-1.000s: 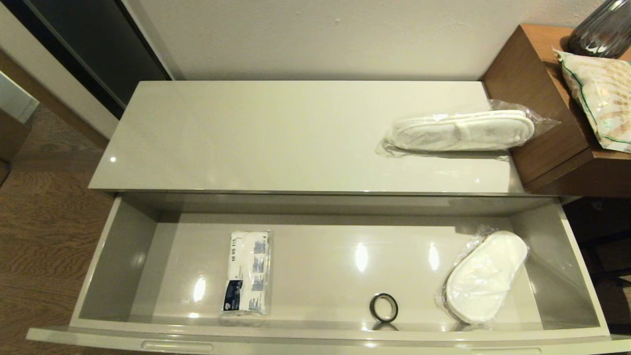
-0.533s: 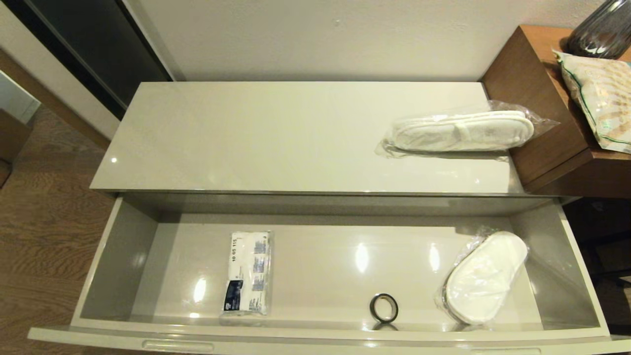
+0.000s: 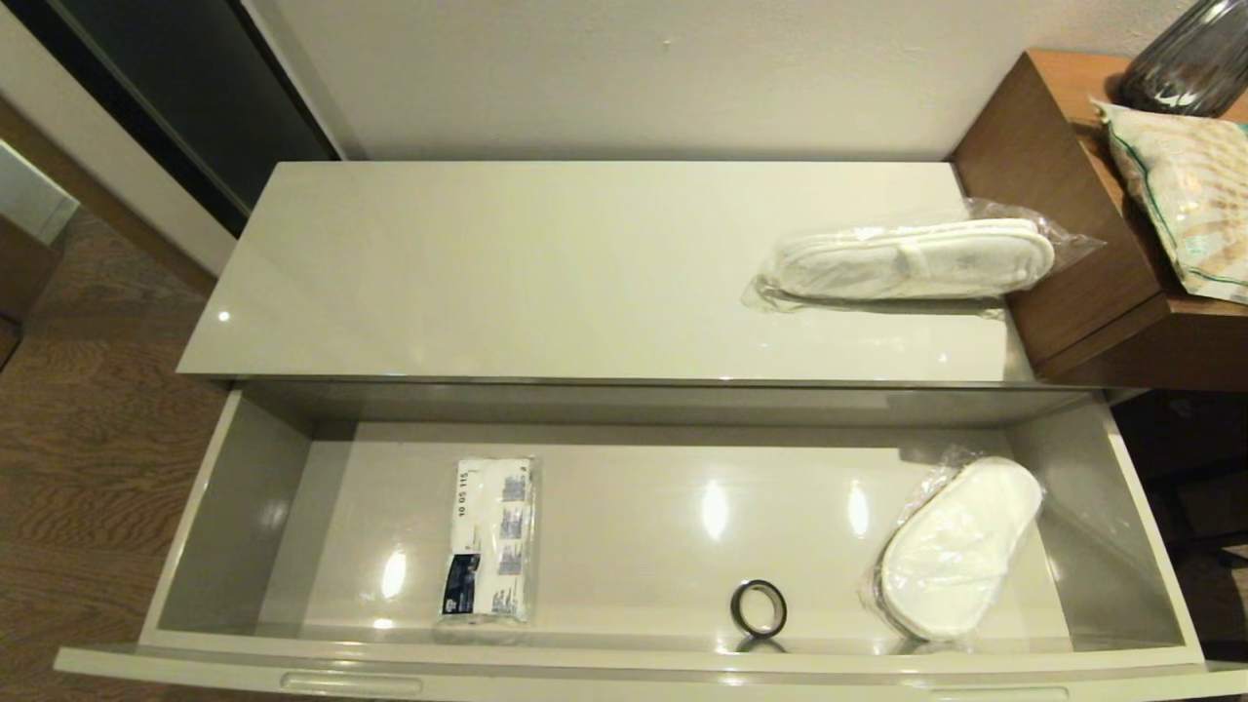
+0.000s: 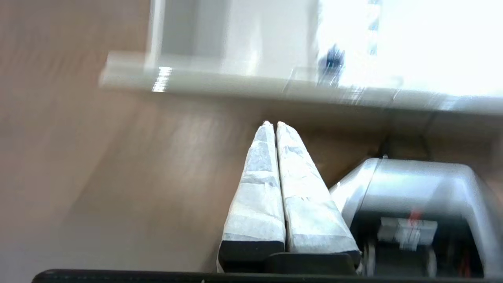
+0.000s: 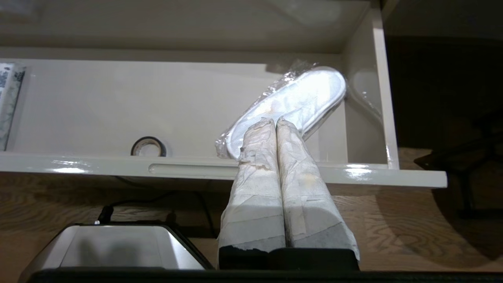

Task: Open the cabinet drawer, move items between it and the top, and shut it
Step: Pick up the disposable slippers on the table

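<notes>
The cabinet drawer (image 3: 234, 507) stands pulled fully open below the glossy top (image 3: 507, 273). Inside it lie a tissue pack (image 3: 487, 539) at the left and wrapped slippers (image 3: 960, 548) at the right. A second wrapped pair of slippers (image 3: 912, 258) lies on the right end of the top. Neither arm shows in the head view. My left gripper (image 4: 272, 123) is shut and empty, low over the floor before the drawer front (image 4: 235, 82). My right gripper (image 5: 272, 120) is shut and empty, in front of the drawer's slot handle (image 5: 188, 169), with the drawer's slippers (image 5: 298, 102) beyond it.
A small black ring (image 3: 759, 607) lies on the drawer floor near the front wall. A brown wooden unit (image 3: 1063, 195) adjoins the top on the right, with a patterned bag (image 3: 1185, 185) and a dark vase (image 3: 1194, 58) on it. Wooden floor (image 3: 88, 439) lies to the left.
</notes>
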Robot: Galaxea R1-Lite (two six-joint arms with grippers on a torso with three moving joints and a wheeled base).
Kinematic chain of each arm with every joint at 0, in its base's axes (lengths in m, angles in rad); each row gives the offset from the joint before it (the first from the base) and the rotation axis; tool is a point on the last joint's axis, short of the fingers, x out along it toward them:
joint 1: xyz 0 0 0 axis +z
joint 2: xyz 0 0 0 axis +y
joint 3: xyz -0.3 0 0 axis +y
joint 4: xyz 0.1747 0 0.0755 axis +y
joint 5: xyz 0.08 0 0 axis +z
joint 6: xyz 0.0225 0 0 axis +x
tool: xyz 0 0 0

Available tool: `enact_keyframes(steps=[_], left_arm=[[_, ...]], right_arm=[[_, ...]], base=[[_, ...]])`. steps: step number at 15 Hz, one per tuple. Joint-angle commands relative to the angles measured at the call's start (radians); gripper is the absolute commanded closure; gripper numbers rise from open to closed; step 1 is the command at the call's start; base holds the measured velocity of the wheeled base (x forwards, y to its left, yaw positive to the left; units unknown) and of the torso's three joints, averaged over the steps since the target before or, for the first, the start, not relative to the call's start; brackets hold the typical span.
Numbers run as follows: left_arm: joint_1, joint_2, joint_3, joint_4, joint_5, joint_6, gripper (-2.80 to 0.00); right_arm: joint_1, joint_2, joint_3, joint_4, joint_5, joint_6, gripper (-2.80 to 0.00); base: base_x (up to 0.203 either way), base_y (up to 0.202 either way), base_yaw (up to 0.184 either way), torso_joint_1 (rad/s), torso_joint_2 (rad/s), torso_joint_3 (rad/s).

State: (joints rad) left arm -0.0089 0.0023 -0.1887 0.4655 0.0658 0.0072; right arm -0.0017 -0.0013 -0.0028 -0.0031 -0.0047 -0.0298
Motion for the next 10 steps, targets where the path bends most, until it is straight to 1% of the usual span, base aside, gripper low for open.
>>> enact_keyframes(steps=[1, 3, 6, 10], left_arm=[[0.001, -0.002, 0.148, -0.364, -0.062, 0.002, 0.0], [0.001, -0.002, 0.15, -0.374, -0.072, 0.006, 0.0], [0.001, -0.002, 0.158, -0.387, -0.058, -0.023, 0.0], [0.001, -0.002, 0.158, -0.387, -0.058, -0.023, 0.0]], right_arm=[[0.0, 0.0, 0.0, 0.0, 0.0, -0.001, 0.0], [0.0, 0.001, 0.0, 0.0, 0.0, -0.001, 0.0], [0.0, 0.001, 0.0, 0.0, 0.0, -0.001, 0.0], [0.0, 0.001, 0.0, 0.0, 0.0, -0.001, 0.0]], base=[[0.0, 0.0, 0.0, 0.0, 0.0, 0.0], [0.0, 0.0, 0.0, 0.0, 0.0, 0.0], [0.0, 0.0, 0.0, 0.0, 0.0, 0.0], [0.0, 0.0, 0.0, 0.0, 0.0, 0.0]])
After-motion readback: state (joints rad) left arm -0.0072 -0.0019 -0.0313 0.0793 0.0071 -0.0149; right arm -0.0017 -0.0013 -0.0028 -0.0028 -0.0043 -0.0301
